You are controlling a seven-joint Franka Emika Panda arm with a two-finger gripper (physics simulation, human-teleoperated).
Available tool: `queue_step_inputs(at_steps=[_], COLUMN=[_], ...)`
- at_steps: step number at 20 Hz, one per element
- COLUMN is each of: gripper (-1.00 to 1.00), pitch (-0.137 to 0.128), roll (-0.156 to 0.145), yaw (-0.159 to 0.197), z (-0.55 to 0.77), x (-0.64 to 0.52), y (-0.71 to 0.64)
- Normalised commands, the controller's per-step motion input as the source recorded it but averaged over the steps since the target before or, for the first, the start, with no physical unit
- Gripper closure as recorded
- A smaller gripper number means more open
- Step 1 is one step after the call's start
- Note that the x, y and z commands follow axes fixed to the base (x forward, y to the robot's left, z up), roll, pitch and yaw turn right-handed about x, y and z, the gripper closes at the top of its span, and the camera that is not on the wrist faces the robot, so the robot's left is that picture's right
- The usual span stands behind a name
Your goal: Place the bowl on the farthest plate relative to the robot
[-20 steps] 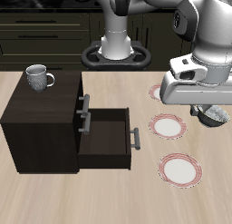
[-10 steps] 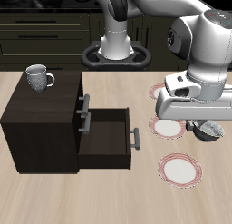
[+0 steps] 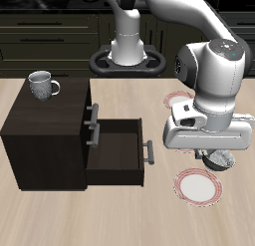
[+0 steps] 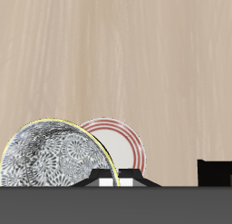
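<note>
Near the table's front edge lay the plate [image 3: 197, 185] with its pinkish-red striped rim, and just above and behind it hung the gripper [image 3: 217, 158] with the bowl [image 3: 220, 158] clamped between its jaws, most of the speckled bowl showing beneath the arm's bulky white wrist. Beside this spot stood a dark cabinet [image 3: 45, 130] with its bottom drawer [image 3: 120, 150] pulled open toward the plates, and a grey mug [image 3: 42, 86] sat on the cabinet's top. Another plate [image 3: 176, 97] farther back was almost wholly covered by the arm. From the wrist view the bowl [image 4: 53, 155] overlapped the plate [image 4: 122, 144], hiding part of it; the fingertips themselves could be made out at the bowl's rim.
</note>
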Motion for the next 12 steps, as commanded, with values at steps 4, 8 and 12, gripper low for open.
queue_step_inputs(at_steps=[4,8,12], gripper=[1.00,1.00,1.00], pitch=[0.027,0.035,-0.001], roll=[-0.013,-0.005,-0.007], yaw=[-0.008,0.000,0.019], z=[-0.23,-0.30,-0.14], x=[0.00,0.02,0.17], y=[-0.05,-0.04,-0.08])
